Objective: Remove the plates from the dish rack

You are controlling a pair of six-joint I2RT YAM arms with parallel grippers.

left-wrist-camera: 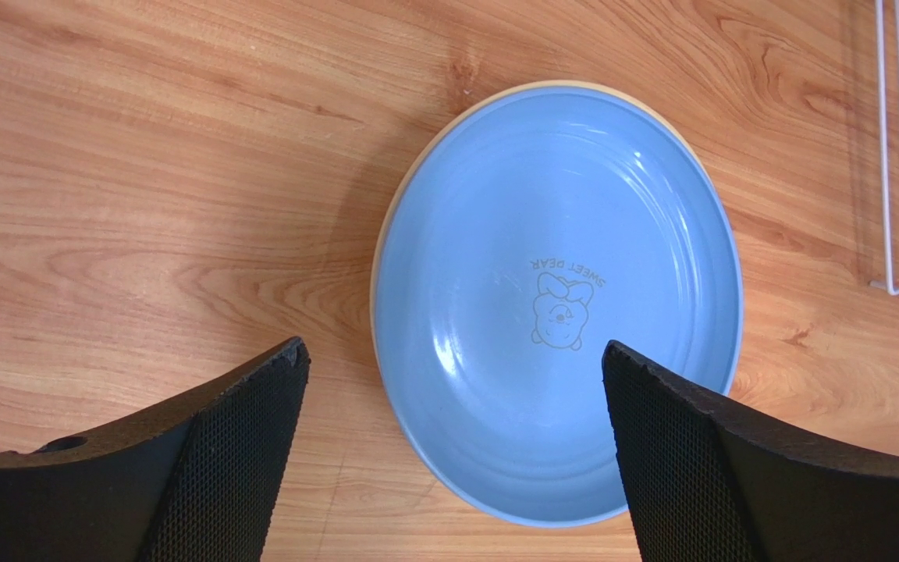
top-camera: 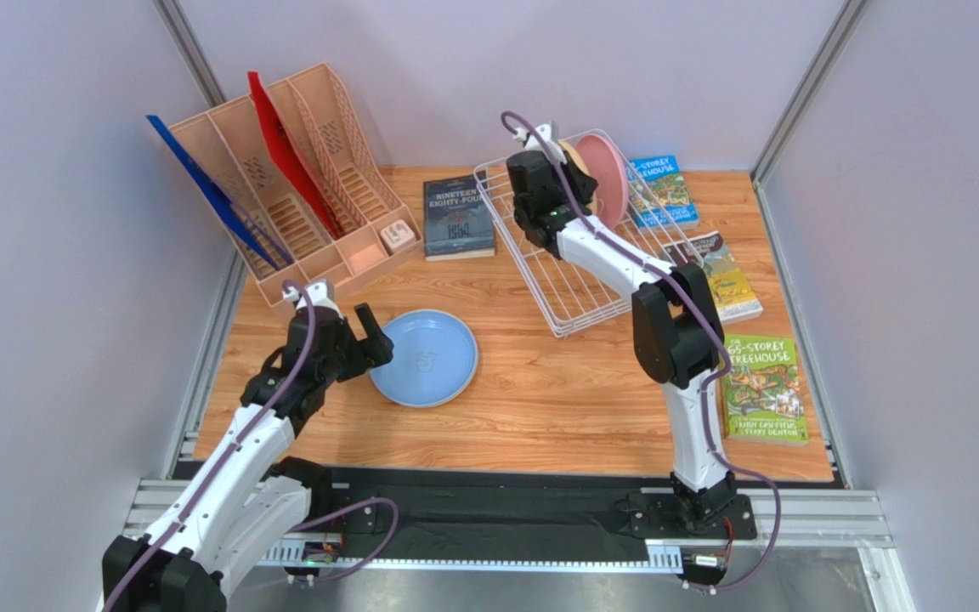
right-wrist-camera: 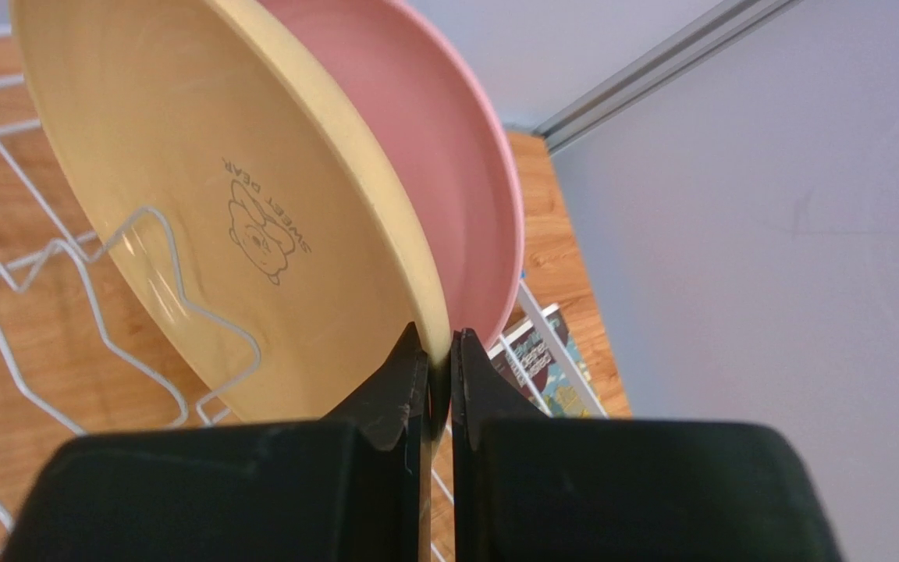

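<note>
A light blue plate (top-camera: 422, 358) (left-wrist-camera: 554, 293) lies flat on the wooden table, and a pale yellow edge (left-wrist-camera: 560, 84) shows beneath its rim. My left gripper (top-camera: 361, 351) (left-wrist-camera: 454, 351) hovers open over the plate's near-left edge and holds nothing. In the white wire dish rack (top-camera: 546, 274) (right-wrist-camera: 126, 269) a tan-yellow plate (top-camera: 575, 158) (right-wrist-camera: 220, 199) stands on edge, with a pink plate (top-camera: 610, 172) (right-wrist-camera: 454, 152) right behind it. My right gripper (top-camera: 565, 179) (right-wrist-camera: 440, 351) is shut on the tan-yellow plate's rim.
A peach file organiser (top-camera: 303, 179) with a blue and a red folder stands at the back left. A dark book (top-camera: 458, 217) lies beside the rack. Three more books (top-camera: 763, 389) lie along the right edge, close to the right wall.
</note>
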